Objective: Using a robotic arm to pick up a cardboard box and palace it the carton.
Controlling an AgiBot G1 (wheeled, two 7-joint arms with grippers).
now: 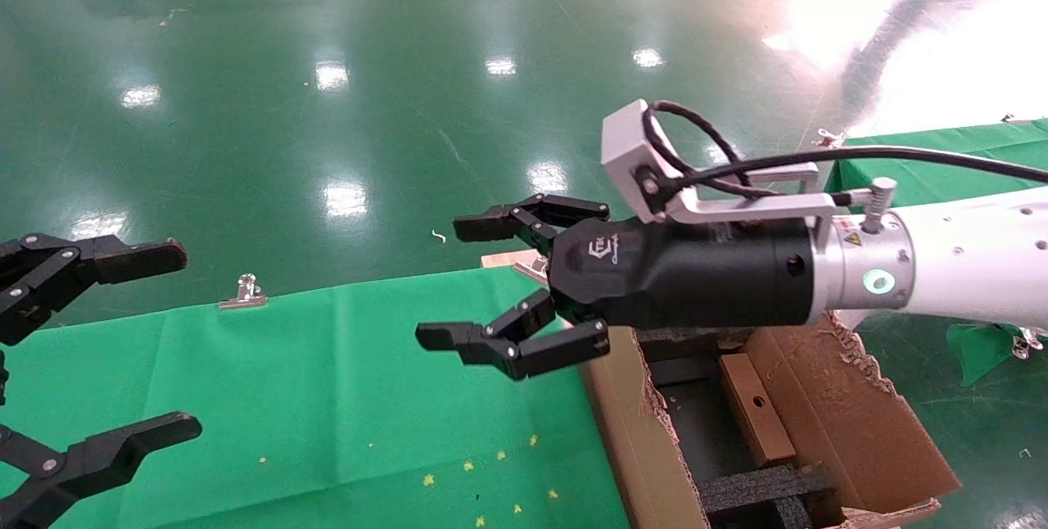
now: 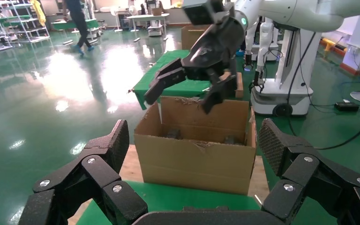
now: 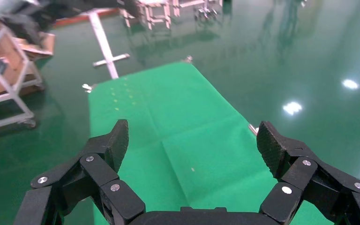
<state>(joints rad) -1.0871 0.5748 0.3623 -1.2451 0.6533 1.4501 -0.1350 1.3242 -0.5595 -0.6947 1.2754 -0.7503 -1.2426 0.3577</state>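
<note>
The carton (image 1: 835, 406) stands at the right end of the green table, with ragged flaps and black foam inside. The small cardboard box (image 1: 749, 390), with a round hole, lies inside the carton against its right wall. My right gripper (image 1: 446, 282), on the white arm, is open and empty; it hovers over the carton's left edge and points left over the table. In the right wrist view the right gripper (image 3: 192, 140) is open above bare green cloth. My left gripper (image 1: 176, 341) is open and empty at the far left. In the left wrist view the left gripper (image 2: 194, 145) faces the carton (image 2: 197, 164).
The green cloth-covered table (image 1: 327, 398) has a binder clip (image 1: 244, 291) on its far edge. A second green table (image 1: 941, 160) stands behind at the right. The carton rests on a wooden board (image 2: 131, 164). Glossy green floor surrounds everything.
</note>
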